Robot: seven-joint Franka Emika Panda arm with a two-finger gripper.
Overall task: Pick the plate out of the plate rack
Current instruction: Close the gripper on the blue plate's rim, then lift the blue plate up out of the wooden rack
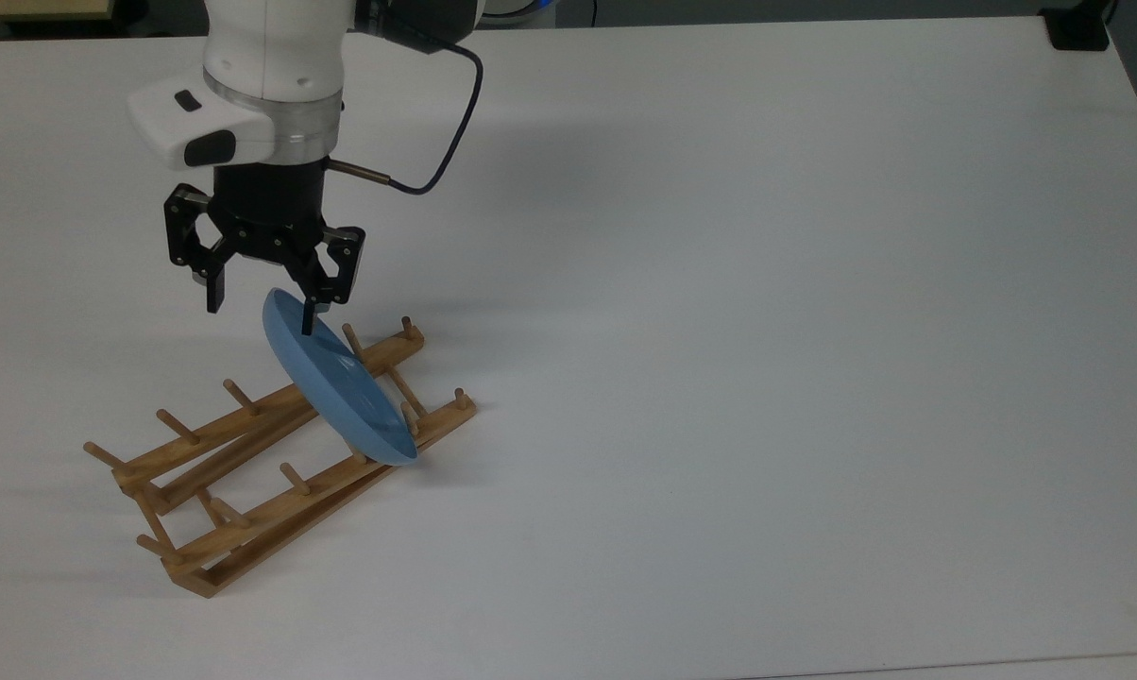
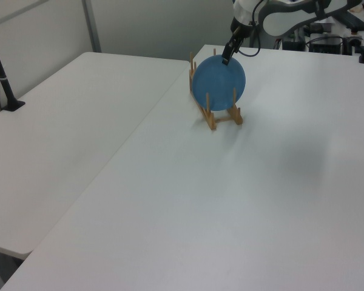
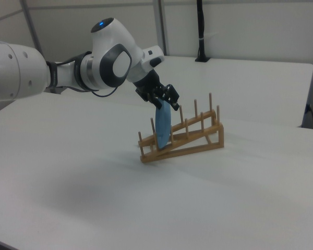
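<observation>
A white table (image 1: 767, 331) is seen carrying the plate rack (image 1: 247, 472), which is set directly on its surface toward the top view's left (its rails running at a slant across the tabletop). A second white table (image 2: 67, 121) is butted against it on the left view's left, with a black post (image 2: 3, 76) fixed at that table's far left edge.
</observation>
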